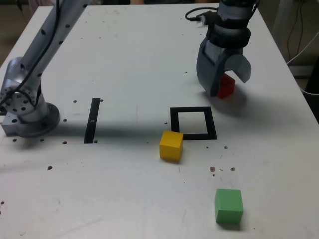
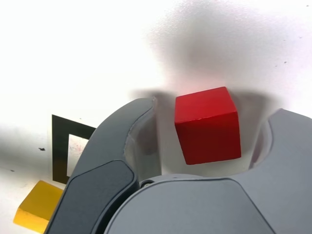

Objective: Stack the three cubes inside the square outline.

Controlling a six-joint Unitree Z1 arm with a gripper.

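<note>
The red cube (image 1: 227,86) (image 2: 207,124) rests on the white table at the back right of the exterior view. My gripper (image 1: 228,81) (image 2: 214,109) is lowered over it with one jaw on each side; it is open, and a small gap shows on both sides of the cube. The square outline (image 1: 174,122) (image 2: 58,151) lies nearer the front, to the exterior view's left of the red cube. The yellow cube (image 1: 171,145) (image 2: 36,207) sits at the outline's front left corner, just outside it. The green cube (image 1: 229,205) stands alone near the front edge.
A straight black strip (image 1: 92,119) lies to the exterior view's left of the outline. The arm's base (image 1: 25,112) stands at the far left edge. A black cable (image 1: 195,15) loops from the arm's wrist just above the gripper. The table's right edge (image 1: 304,94) is close to the gripper.
</note>
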